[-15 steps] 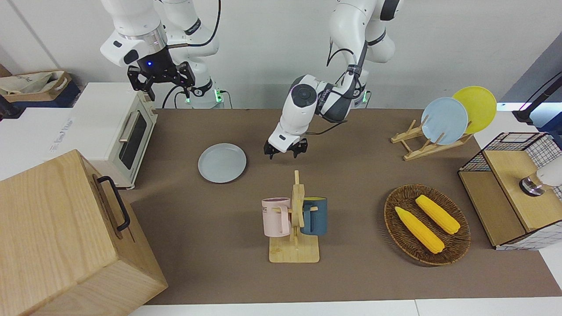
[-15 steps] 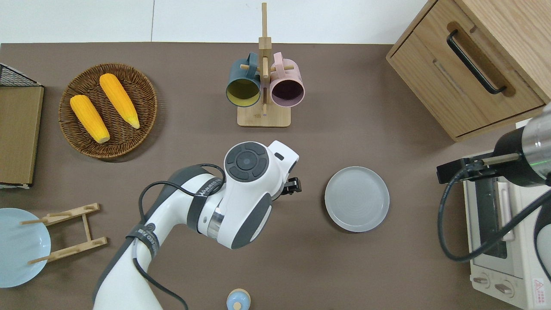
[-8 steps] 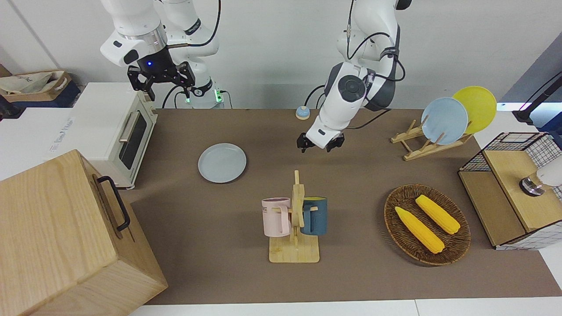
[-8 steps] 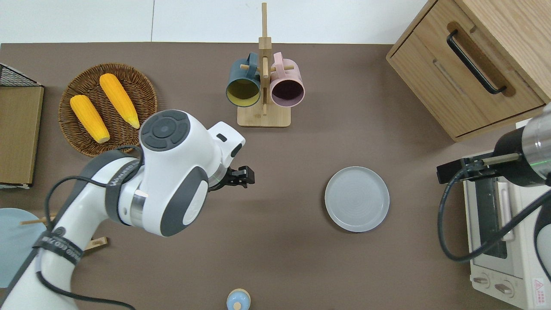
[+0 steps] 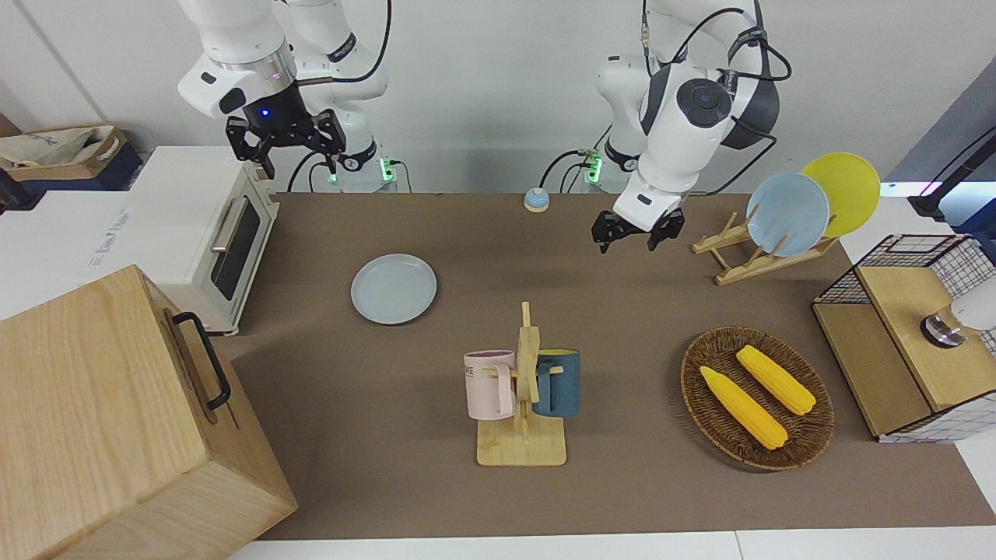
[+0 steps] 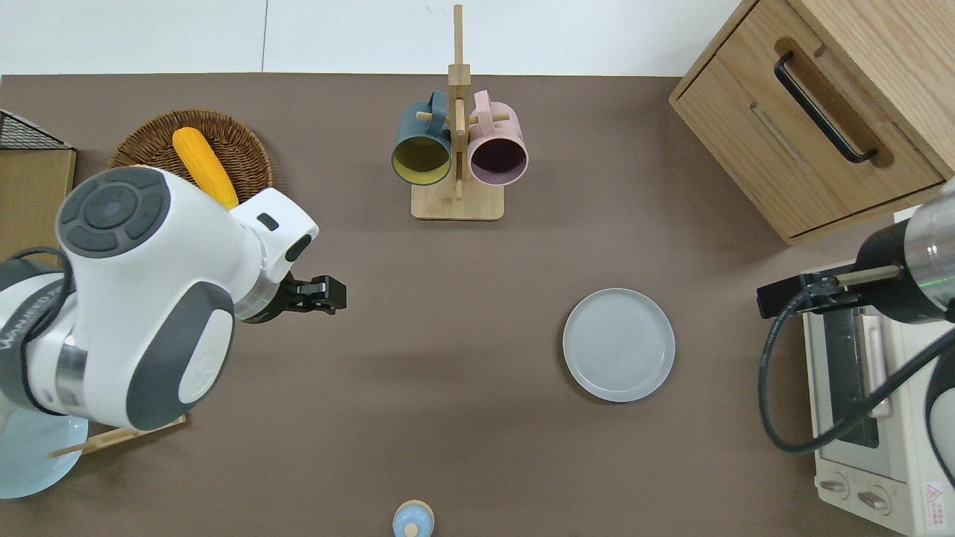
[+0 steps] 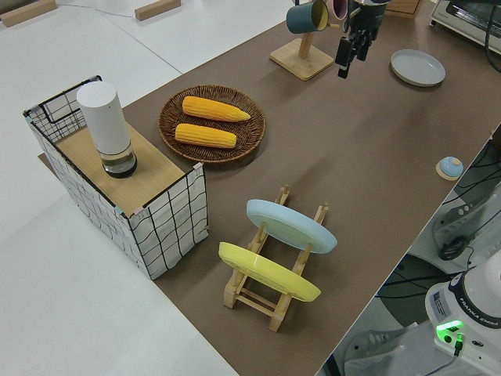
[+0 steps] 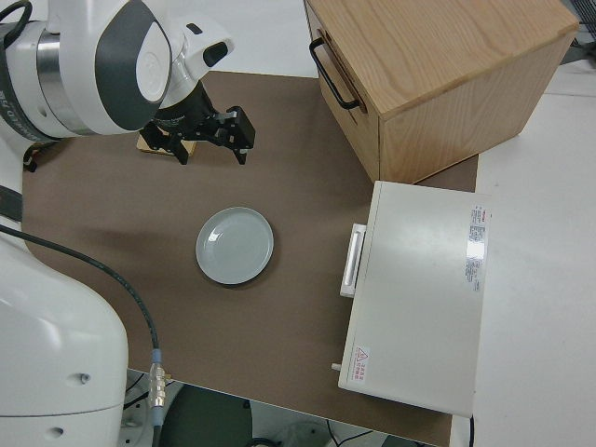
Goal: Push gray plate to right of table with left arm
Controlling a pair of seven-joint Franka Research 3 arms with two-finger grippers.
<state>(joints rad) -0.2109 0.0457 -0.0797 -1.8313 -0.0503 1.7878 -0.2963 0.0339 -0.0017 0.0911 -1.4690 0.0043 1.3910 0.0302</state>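
The gray plate (image 5: 393, 288) lies flat on the brown table (image 5: 622, 482), toward the right arm's end, close to the toaster oven; it also shows in the overhead view (image 6: 618, 344) and the right side view (image 8: 235, 245). My left gripper (image 5: 636, 231) is open and empty. It hangs in the air over bare table (image 6: 321, 292) between the wicker basket and the mug rack, well apart from the plate. The right arm is parked, its gripper (image 5: 284, 140) open.
A toaster oven (image 5: 210, 225) and a wooden cabinet (image 5: 117, 420) stand at the right arm's end. A mug rack (image 5: 523, 389) stands mid-table. A wicker basket with corn (image 5: 755, 397), a plate rack (image 5: 747, 253) and a wire crate (image 5: 910, 334) fill the left arm's end. A small blue bell (image 5: 534, 200) sits near the robots.
My left arm has pulled away from beside the gray plate toward its own end of the table and risen. The plate has not moved. The right arm is still.
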